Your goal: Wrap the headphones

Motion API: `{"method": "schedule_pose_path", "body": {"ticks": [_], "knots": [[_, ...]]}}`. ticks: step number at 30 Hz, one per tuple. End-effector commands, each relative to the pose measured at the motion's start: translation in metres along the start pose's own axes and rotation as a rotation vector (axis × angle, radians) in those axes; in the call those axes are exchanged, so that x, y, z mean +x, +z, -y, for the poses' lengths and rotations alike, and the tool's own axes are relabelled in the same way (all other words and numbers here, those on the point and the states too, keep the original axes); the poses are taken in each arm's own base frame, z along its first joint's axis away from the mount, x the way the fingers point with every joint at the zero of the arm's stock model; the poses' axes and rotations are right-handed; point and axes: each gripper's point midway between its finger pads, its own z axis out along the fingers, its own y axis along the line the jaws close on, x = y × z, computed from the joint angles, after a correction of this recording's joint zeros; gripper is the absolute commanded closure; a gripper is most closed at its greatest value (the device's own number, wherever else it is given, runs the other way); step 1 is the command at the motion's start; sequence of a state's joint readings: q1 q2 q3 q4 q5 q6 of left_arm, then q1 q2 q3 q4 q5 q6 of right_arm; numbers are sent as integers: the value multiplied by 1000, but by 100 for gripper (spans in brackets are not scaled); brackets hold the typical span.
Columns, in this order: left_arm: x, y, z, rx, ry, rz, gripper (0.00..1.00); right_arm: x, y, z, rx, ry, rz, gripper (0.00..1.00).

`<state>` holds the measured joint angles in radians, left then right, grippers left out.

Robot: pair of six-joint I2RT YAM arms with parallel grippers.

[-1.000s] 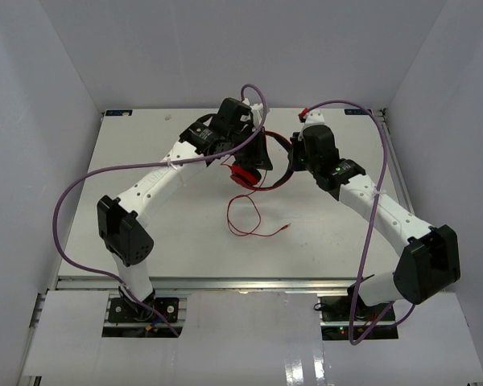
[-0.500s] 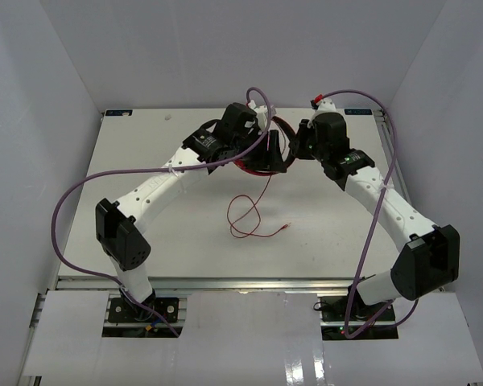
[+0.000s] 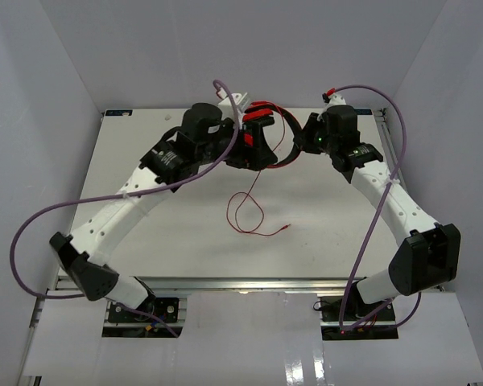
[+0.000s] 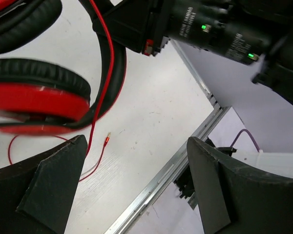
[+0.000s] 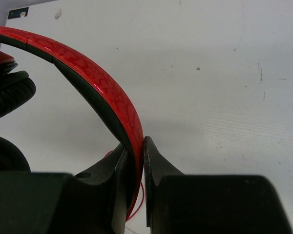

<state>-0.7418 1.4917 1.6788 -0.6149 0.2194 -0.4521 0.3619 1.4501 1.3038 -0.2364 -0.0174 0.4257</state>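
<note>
The red headphones (image 3: 267,112) hang above the back middle of the table. My right gripper (image 3: 299,145) is shut on their black-edged headband (image 5: 88,73), which runs between its fingers (image 5: 158,165); in the right wrist view the gripper (image 5: 136,148) pinches the band near its middle. My left gripper (image 3: 253,153) stands open just beside the ear cups, holding nothing. In the left wrist view the gripper (image 4: 136,146) gapes wide below a red ear cup (image 4: 34,105). The thin red cord (image 3: 245,211) drops to the table in a loop, and its plug (image 4: 107,140) lies flat.
A metal rail (image 4: 161,180) borders the white table (image 3: 145,233). White walls enclose the left, back and right sides. Thick purple cables (image 3: 370,233) arch along both arms. The right arm's black wrist (image 4: 205,24) sits close beside my left gripper.
My left gripper has opened and let go of the headphones, and its arm has stretched out. The right gripper has carried the headphones up and toward the back.
</note>
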Motion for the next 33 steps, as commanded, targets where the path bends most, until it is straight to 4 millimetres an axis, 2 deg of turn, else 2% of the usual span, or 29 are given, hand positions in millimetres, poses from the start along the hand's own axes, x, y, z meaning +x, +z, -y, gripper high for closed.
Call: {"method": "schedule_pose_path", "body": {"ticks": [1, 6, 7, 9, 10, 11, 12, 19, 24, 25, 26, 28, 30, 32, 33], "knots": [[-25, -45, 15, 48, 118, 165, 5, -50, -12, -32, -114, 37, 123, 92], [-3, -62, 0, 27, 147, 221, 5, -54, -16, -33, -136, 55, 118, 92], [6, -66, -7, 20, 160, 246, 5, -57, -17, -33, -139, 59, 121, 92], [40, -68, -25, 19, 188, 264, 4, -62, -20, -32, -146, 68, 128, 92], [49, -69, -29, 33, 214, 300, 4, -65, -21, -31, -149, 75, 131, 92], [49, -70, -28, 64, 249, 365, 5, -70, -23, -30, -150, 83, 136, 92], [60, -70, -32, 84, 265, 399, 5, -73, -24, -28, -149, 87, 142, 92], [124, -46, -47, 202, 342, 394, 5, -85, -33, -24, -147, 103, 166, 92], [161, -41, -65, 229, 378, 462, 2, -92, -38, -21, -152, 116, 173, 92], [154, -44, -61, 238, 401, 502, 2, -93, -38, -21, -154, 119, 173, 92], [157, -39, -64, 231, 418, 504, 2, -94, -38, -22, -155, 123, 173, 92], [170, -24, -73, 209, 452, 481, 2, -97, -39, -22, -158, 131, 173, 92], [172, -13, -70, 221, 495, 488, 2, -98, -40, -23, -159, 137, 175, 92], [175, 6, -70, 236, 520, 487, 2, -99, -41, -24, -163, 139, 175, 92], [171, 6, -68, 239, 523, 499, 2, -99, -41, -24, -161, 141, 174, 92]]}}
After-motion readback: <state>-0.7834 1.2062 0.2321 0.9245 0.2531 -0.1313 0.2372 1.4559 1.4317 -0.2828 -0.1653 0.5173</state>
